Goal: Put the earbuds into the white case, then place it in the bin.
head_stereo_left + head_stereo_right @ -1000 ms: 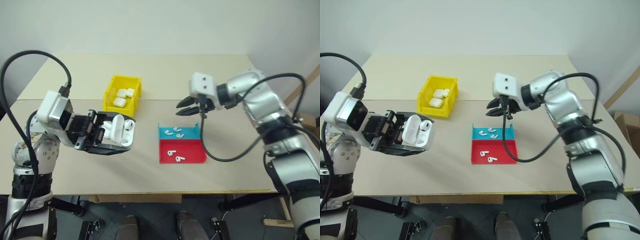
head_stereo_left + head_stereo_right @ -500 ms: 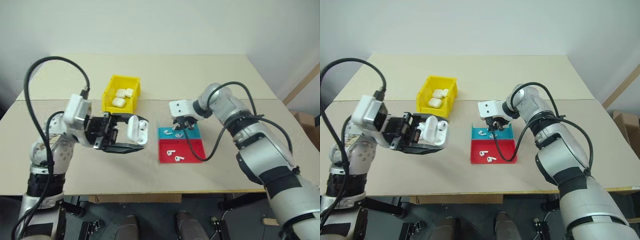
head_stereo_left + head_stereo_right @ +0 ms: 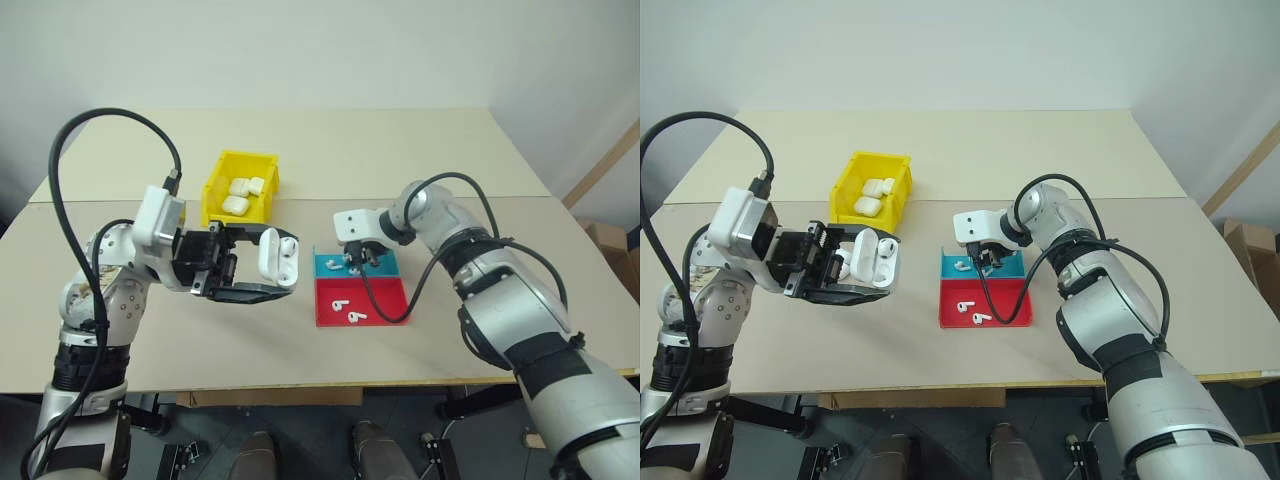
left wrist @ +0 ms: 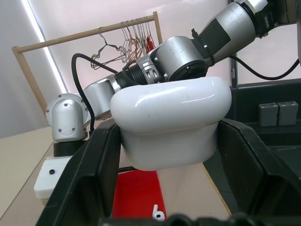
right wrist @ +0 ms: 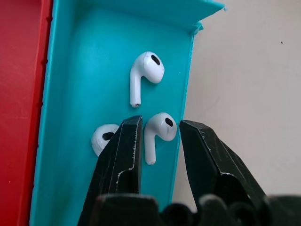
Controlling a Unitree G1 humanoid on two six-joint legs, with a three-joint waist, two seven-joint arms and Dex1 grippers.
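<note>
Right gripper (image 5: 159, 129) astride earbud (image 5: 158, 131) — unclosed

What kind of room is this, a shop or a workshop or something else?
Most likely a lab or test room set up for robot practice. A plain table stands against bare white walls with a few sorting props on it: a yellow bin and a blue-and-red tray. A clothes rack with hangers stands behind.

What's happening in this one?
The left end effector holds an open white case above the table. The right end effector is down in the blue half of the tray, fingers open on either side of an earbud. It is not gripped yet. Other closed cases lie in the yellow bin.
</note>
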